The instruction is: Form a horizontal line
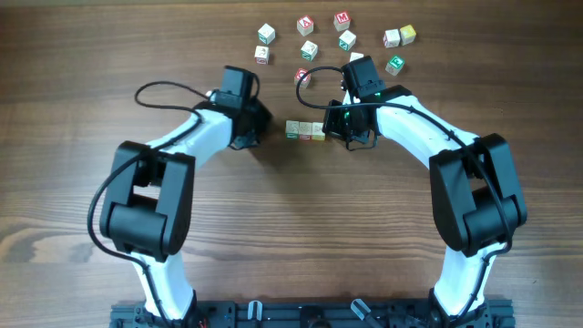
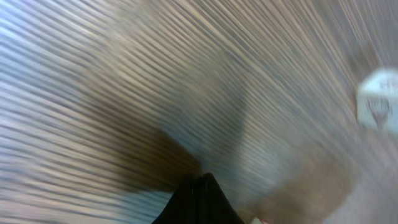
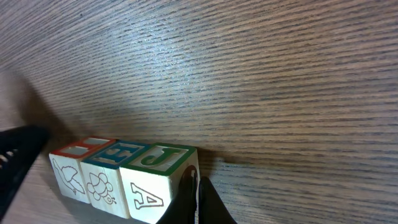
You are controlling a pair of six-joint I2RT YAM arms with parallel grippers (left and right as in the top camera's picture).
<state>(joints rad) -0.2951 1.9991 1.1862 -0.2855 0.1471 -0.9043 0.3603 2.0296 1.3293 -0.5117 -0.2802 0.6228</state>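
Observation:
The horizontal line (image 1: 305, 130) is a row of three small letter cubes touching edge to edge at the table's middle. In the right wrist view the row (image 3: 121, 177) shows red, blue-green and green back sides, the nearest cube with an A on top and a J on its side. My right gripper (image 3: 198, 186) is shut and empty, its tips against the right end of the row (image 1: 333, 128). My left gripper (image 1: 251, 128) is shut and empty, left of the row with a gap; its view (image 2: 198, 184) is blurred.
Several loose letter cubes lie scattered at the back, such as one (image 1: 265, 35) at back left, one (image 1: 342, 19) at back centre and a pair (image 1: 399, 36) at back right. One blurred cube (image 2: 380, 102) shows at the right edge of the left wrist view.

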